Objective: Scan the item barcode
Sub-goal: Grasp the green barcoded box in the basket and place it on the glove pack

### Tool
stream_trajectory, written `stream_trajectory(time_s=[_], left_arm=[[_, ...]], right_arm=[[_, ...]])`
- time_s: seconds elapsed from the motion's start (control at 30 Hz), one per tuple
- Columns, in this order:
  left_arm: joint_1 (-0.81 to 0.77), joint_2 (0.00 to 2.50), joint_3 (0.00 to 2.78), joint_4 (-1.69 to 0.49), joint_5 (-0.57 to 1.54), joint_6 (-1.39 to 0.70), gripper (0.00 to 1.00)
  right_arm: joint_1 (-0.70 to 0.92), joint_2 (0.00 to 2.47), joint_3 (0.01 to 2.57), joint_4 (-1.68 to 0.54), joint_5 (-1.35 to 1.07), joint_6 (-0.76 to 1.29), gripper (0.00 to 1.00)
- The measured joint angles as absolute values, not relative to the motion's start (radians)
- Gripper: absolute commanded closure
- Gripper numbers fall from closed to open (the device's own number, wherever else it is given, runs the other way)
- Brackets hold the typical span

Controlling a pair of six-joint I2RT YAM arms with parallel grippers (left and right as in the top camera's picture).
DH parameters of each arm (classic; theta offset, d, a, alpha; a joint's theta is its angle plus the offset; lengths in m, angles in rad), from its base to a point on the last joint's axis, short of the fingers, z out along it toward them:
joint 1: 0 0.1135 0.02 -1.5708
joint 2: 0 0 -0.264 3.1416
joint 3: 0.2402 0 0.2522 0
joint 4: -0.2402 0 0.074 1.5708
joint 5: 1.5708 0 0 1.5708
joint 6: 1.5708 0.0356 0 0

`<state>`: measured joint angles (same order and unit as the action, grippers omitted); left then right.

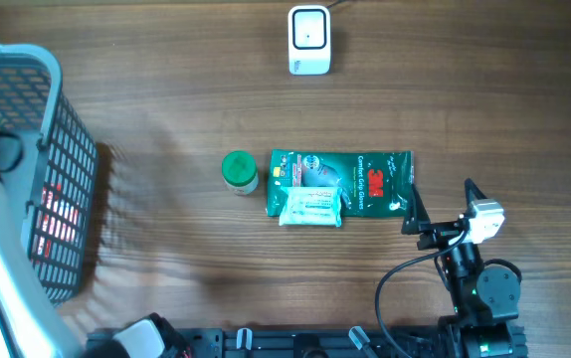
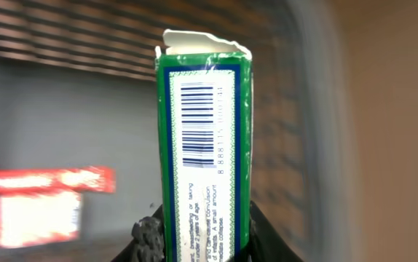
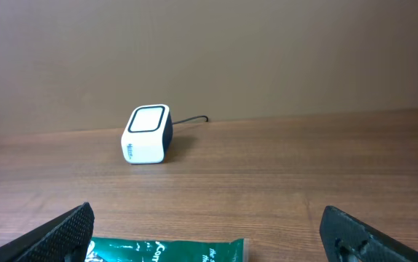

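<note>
Showing a torn white top flap and a black barcode (image 2: 198,124) on its white panel, a tall green box (image 2: 205,145) stands upright in front of the dark mesh of the basket (image 2: 63,44), pinched at its lower end between the left jaws. A red-and-white packet (image 2: 41,196) lies inside the basket. Well to the right of the basket, the right jaws stand spread over the counter (image 3: 267,160).

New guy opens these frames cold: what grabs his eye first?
The green carton fills the left wrist view, with its barcode facing the camera and its base gripped between the left jaws. From overhead, a green 3M glove pack lies mid-table. The white scanner sits beyond it near the far edge, and a mesh basket stands at the left.
</note>
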<state>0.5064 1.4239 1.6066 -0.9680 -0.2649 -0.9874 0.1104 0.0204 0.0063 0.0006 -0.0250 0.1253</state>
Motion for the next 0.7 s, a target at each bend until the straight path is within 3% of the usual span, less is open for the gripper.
stream_trajectory(time_s=[0.07, 0.17, 0.33, 0.47, 0.63, 0.7], left_arm=[[0.292, 1.264, 1.626, -0.953, -0.263, -0.986, 0.77], [-0.065, 1.213, 1.643, -0.971, -0.261, -0.984, 0.76], [-0.501, 1.508, 1.64, -0.979, -0.261, -0.992, 0.73], [-0.718, 1.803, 1.634, -0.887, -0.241, -1.072, 0.72], [-0.871, 2.067, 1.631, -0.751, -0.135, -1.098, 0.71], [-0.906, 2.079, 1.632, -0.731, -0.121, -1.099, 0.55]], right_arm=[[0.111, 0.02, 0.006, 0.001, -0.025, 0.125, 0.0], [0.111, 0.02, 0.006, 0.001, -0.025, 0.125, 0.0], [0.11, 0.02, 0.006, 0.001, -0.025, 0.125, 0.0], [0.111, 0.02, 0.006, 0.001, -0.025, 0.125, 0.0], [0.11, 0.02, 0.006, 0.001, -0.025, 0.125, 0.0], [0.11, 0.02, 0.006, 0.001, -0.025, 0.125, 0.0]])
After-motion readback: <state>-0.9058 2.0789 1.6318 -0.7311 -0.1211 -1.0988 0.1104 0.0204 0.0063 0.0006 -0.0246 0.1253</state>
